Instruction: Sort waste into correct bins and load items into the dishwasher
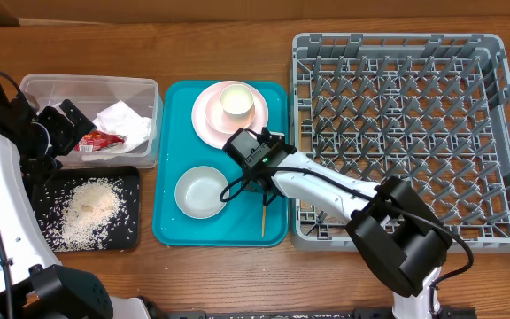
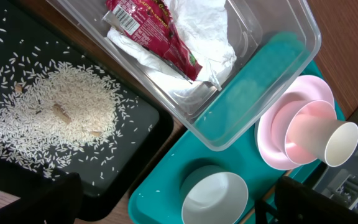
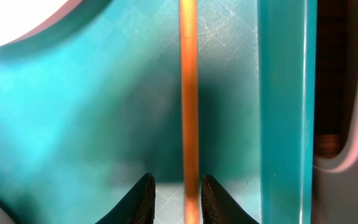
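A thin wooden chopstick [image 3: 188,93] lies on the teal tray [image 3: 73,124] beside its right rim. My right gripper [image 3: 178,193] is low over it, fingers astride it with a small gap on the left side. From above, the right gripper [image 1: 259,173] covers the chopstick's [image 1: 263,217] far end. The pale grey-green bowl [image 1: 202,191] sits on the tray's front. The white cup [image 1: 236,101] stands in the pink bowl on the pink plate [image 1: 204,120]. My left gripper [image 1: 65,131] hangs open and empty over the clear tub [image 1: 34,89], which holds the napkin [image 1: 124,121] and red wrapper [image 1: 103,141].
Rice [image 1: 91,208] is heaped on the black tray [image 1: 131,177] at front left. The grey dish rack [image 1: 397,133] stands right of the teal tray [image 1: 171,230], its wall close to the chopstick. The left wrist view shows the bowl [image 2: 213,199] between the left fingers.
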